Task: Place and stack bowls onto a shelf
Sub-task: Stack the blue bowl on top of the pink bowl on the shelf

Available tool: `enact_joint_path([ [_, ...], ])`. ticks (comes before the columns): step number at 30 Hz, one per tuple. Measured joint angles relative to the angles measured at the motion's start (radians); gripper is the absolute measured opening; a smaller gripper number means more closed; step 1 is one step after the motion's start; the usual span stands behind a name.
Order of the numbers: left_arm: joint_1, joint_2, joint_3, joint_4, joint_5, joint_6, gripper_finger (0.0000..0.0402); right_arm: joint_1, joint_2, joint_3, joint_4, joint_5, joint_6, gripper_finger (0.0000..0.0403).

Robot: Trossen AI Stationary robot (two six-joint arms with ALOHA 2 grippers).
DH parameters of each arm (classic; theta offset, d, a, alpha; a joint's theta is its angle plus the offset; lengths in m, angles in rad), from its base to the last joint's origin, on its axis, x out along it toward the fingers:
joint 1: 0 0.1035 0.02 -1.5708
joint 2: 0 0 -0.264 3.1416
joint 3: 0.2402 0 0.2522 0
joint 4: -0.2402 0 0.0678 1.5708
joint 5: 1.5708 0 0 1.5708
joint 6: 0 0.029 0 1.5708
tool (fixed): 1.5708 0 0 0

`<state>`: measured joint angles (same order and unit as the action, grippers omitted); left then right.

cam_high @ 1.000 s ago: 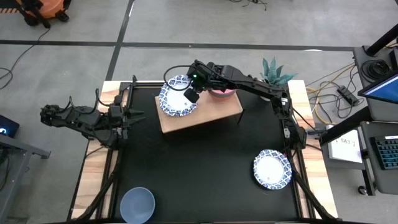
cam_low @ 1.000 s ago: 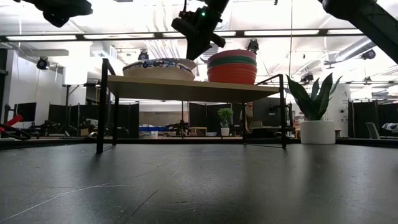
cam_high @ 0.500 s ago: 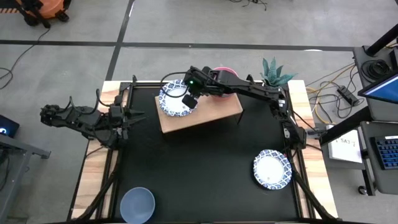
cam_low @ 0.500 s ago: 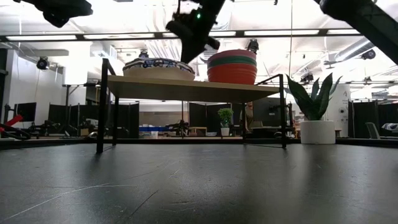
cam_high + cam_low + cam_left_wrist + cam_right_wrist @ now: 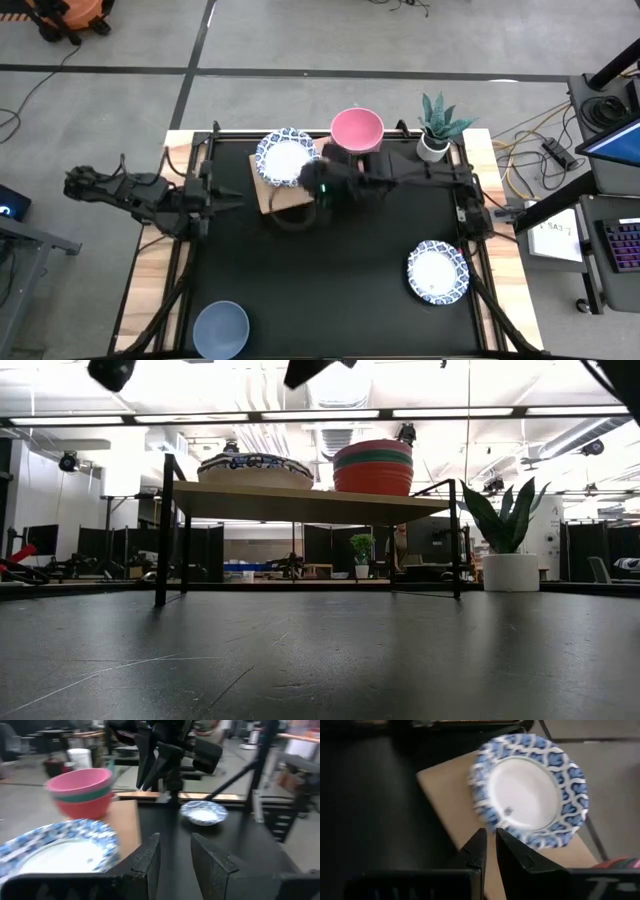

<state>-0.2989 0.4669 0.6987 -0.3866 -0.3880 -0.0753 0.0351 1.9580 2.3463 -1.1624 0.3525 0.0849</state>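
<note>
High view first: I judge the bowls stiff, light, glazed and slippery, chippable, so I'd pinch a rim edge. Remaining patterned bowl sits at 4 o'clock on the desk, blue-grey bowl at 7. On the shelf at 12, a patterned stack beside pink-topped stack. Right tool nearly closed, empty, over the shelf; left tool parted, empty, at 9.

You will find hardly any text, label, brand, number or sign that can be read in any of the views. A small dark mark sits inside the white, blue-rimmed bowl on the shelf, toward 7 o'clock from its centre, too small to read.
</note>
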Motion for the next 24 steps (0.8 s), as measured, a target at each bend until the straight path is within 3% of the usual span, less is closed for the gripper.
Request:
enact_joint_path([
  [6,-0.002,0.118,0.017,0.080,0.093,-0.012,0.0091,0.130,-0.013,-0.048,-0.063,0.118,0.030,0.0031],
  [11,-0.004,0.222,0.042,0.080,0.097,-0.075,0.0091,0.187,-0.104,-0.212,-0.065,0.172,0.074,0.0031],
  [18,-0.048,0.349,0.100,0.056,0.147,-0.141,0.0091,0.233,-0.355,-0.621,0.157,0.168,0.106,0.0031],
  [24,-0.107,0.460,0.205,-0.112,0.174,-0.301,0.0091,0.265,-0.583,-0.968,0.438,0.141,0.073,0.0031],
])
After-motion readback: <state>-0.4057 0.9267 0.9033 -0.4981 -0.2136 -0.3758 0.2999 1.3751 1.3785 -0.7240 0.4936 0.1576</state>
